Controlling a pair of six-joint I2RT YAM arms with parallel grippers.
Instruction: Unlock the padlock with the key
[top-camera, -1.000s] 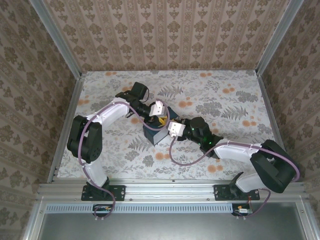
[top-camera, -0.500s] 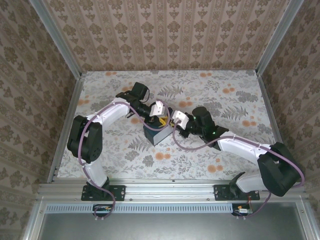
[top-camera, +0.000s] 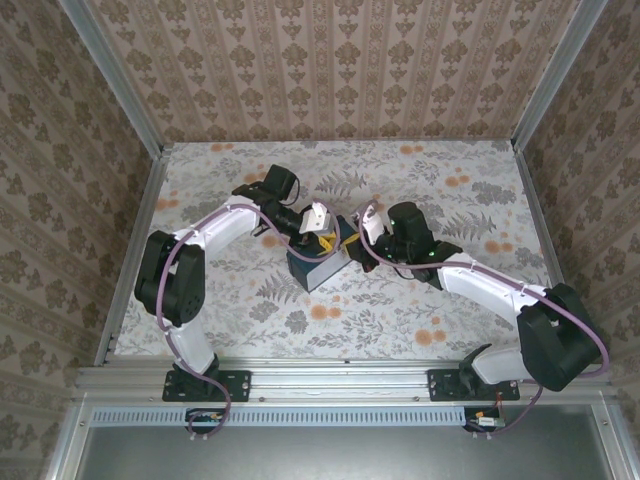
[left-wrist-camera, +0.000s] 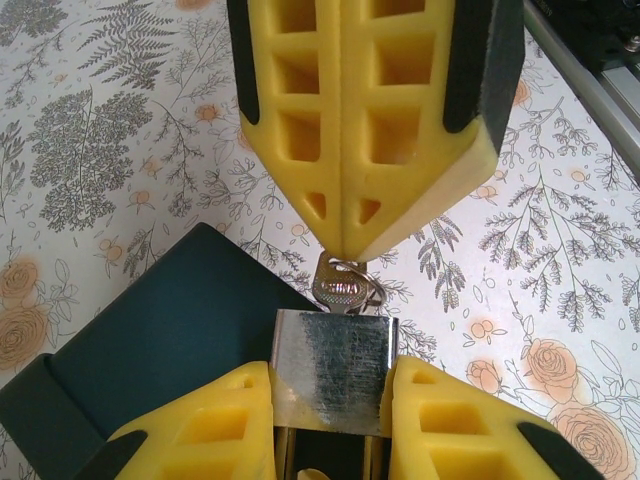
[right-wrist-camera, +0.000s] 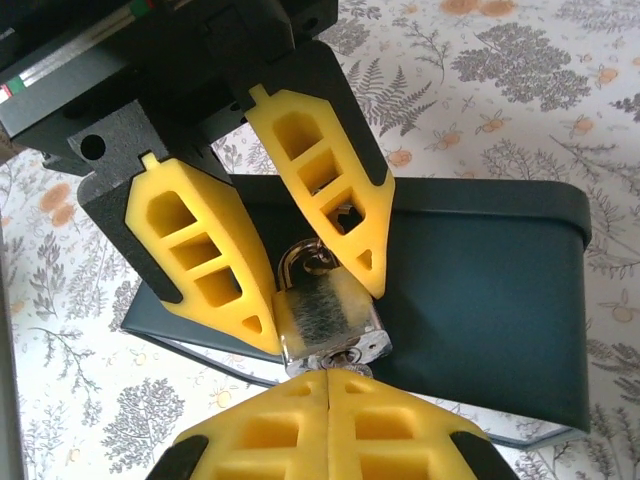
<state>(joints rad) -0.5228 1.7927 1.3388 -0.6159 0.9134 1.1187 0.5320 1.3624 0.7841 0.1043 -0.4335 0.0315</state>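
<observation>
Moved since a second ago: the right arm's wrist has turned, staying near the centre of the top view. The right gripper (top-camera: 350, 240) now meets the left gripper (top-camera: 322, 237) tip to tip, while the left arm sits as it did.
Right gripper: clenched, with its two yellow fingers (right-wrist-camera: 270, 430) pressed flat together at the bottom of its own wrist view, pinching the key (left-wrist-camera: 344, 290).
Key: only the metal head and a thin wire ring show, just below the clenched fingertips at the middle of the left wrist view. The head touches the end face of the padlock (left-wrist-camera: 333, 362) — the blade is hidden.
Left gripper: grasping the padlock, with one yellow finger (left-wrist-camera: 200, 425) on each side of the brushed-metal body at the bottom of its own wrist view.
Padlock: at the centre of the right wrist view, its shackle pointing up-frame between the left gripper's fingers.
Box: the dark teal box (right-wrist-camera: 480, 300) lies beneath the padlock and both grippers, filling the middle and right of the right wrist view.
Table: the floral-print table (top-camera: 450, 190) carries the box near the centre of the top view.
</observation>
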